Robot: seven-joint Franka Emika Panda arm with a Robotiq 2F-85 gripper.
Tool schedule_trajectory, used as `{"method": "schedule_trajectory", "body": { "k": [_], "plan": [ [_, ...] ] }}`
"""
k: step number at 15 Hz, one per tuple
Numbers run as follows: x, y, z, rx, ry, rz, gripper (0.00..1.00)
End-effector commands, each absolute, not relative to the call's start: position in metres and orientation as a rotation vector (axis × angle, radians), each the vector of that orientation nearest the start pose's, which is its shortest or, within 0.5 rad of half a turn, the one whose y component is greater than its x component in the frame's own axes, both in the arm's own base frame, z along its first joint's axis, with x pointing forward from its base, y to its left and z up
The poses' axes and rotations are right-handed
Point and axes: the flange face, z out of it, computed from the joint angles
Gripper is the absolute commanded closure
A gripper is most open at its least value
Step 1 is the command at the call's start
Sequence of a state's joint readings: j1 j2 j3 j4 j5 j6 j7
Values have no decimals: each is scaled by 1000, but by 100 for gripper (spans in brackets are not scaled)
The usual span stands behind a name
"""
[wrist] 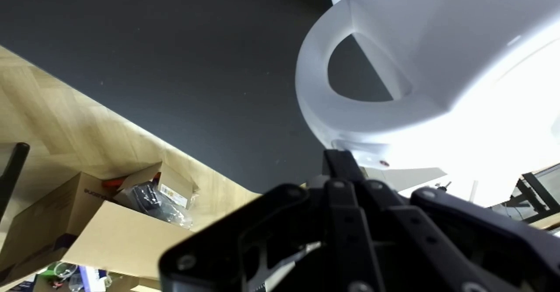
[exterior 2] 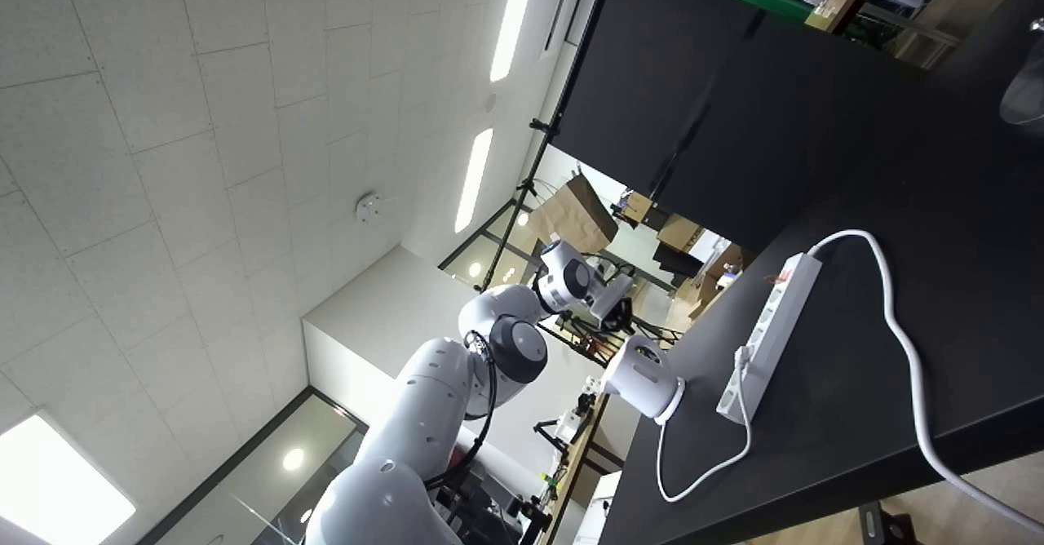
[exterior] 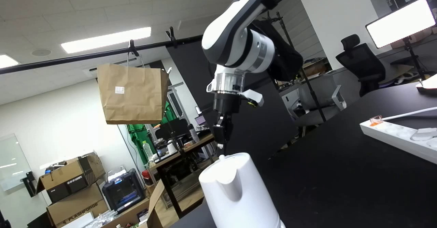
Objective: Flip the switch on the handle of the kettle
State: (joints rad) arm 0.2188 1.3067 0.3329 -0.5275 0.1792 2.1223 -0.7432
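Observation:
The white kettle (exterior: 240,195) stands on the black table in both exterior views (exterior 2: 640,378). In the wrist view its body (wrist: 420,29) is at the upper right and its looped handle (wrist: 313,78) faces left. A pale lever-like switch (wrist: 363,152) with a small red mark shows at the handle's top. My gripper (wrist: 339,156) is shut, with its fingertips together and nothing visible between them. The fingertips overlap the edge of the switch in the wrist view; I cannot tell whether they touch it. In an exterior view the gripper (exterior: 222,147) points down just behind the kettle's top.
A white power strip (exterior 2: 771,337) lies on the black table (exterior 2: 832,365), with the kettle's white cord (exterior 2: 705,471) plugged in. Open cardboard boxes (wrist: 118,235) stand on the floor beyond the table edge. A brown paper bag (exterior: 133,95) hangs from a black bar.

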Motion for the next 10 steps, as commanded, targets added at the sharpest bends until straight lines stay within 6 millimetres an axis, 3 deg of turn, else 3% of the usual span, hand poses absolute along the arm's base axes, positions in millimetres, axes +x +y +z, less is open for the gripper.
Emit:
{"method": "schedule_trajectory", "body": {
  "k": [1, 10],
  "plan": [
    [785, 283, 243, -2386, -1200, -517, 100],
    [787, 292, 275, -2360, -1227, -611, 100]
  ]
}}
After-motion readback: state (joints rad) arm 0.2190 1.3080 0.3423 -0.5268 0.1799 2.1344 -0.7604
